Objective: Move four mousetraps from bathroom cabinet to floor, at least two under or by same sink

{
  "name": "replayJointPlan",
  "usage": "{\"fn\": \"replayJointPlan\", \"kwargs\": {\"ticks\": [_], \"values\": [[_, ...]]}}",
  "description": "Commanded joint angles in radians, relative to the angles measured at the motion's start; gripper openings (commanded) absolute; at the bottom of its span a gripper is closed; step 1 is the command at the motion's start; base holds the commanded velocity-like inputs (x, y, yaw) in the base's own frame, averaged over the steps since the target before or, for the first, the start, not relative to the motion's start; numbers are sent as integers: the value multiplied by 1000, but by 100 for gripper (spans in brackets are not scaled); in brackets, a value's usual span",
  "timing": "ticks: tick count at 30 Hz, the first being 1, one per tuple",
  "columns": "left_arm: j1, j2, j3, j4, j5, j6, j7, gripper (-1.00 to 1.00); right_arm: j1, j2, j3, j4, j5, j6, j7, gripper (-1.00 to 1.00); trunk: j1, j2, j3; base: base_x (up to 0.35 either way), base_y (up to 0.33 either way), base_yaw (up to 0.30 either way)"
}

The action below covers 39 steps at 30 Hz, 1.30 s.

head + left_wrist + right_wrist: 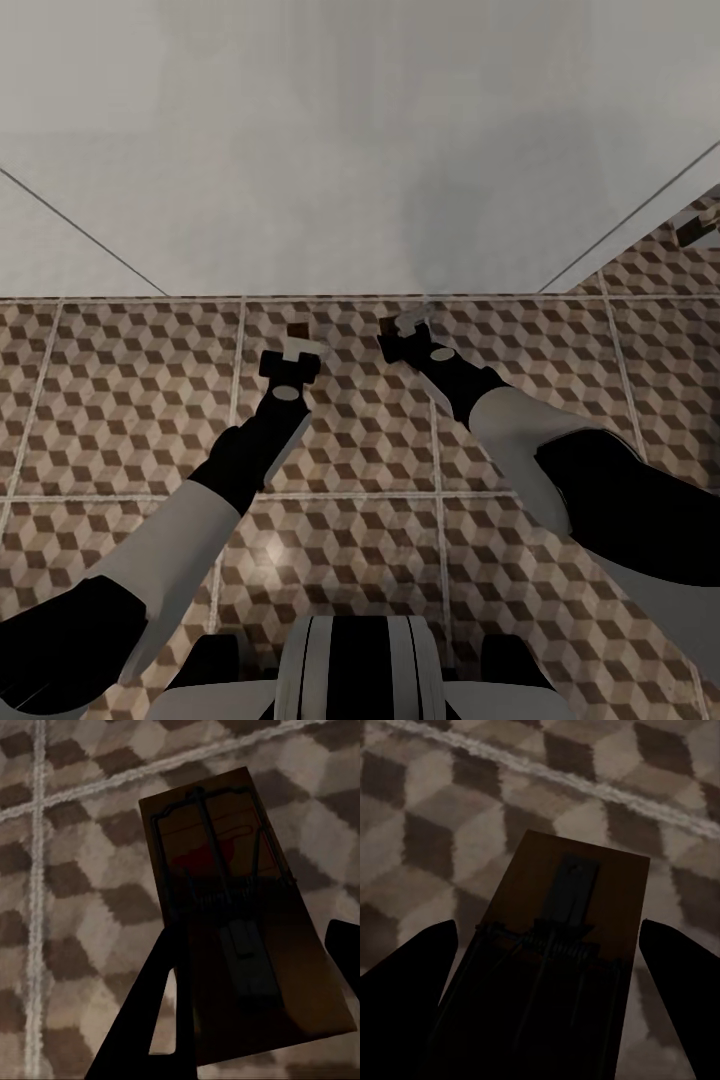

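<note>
Each arm carries a trap over the bathroom floor point(130, 400): the left gripper point(292, 362) is clamped on one mousetrap point(225, 900), the right gripper point(405, 335) on another mousetrap point(562, 937). Neither is set down yet, so both placements, and by my reckoning the other two, remain.

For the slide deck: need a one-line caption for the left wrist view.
Left gripper holding a mousetrap, wire and red spot visible, above the cube-patterned bathroom floor.
</note>
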Motion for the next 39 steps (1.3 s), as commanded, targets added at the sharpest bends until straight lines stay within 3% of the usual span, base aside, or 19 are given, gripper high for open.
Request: {"fn": "replayJointPlan", "kwargs": {"ticks": [1, 8, 18, 39], "values": [[0, 0, -4, 5, 7, 4, 8, -100, -1, 0, 0, 2, 4, -4, 1, -100, 0, 0, 0, 0, 0, 0], [8, -2, -4, 45, 7, -1, 7, -100, -1, 0, 0, 2, 4, -4, 2, -100, 0, 0, 0, 0, 0, 0], [13, -7, -10, 114, 7, -122, 6, -100, -1, 0, 0, 2, 4, -5, 2, -100, 0, 0, 0, 0, 0, 0], [13, -8, -11, 130, 7, -132, 6, -100, -1, 0, 0, 10, 4, -11, 2, -100, 0, 0, 0, 34, 0, 0]]}}
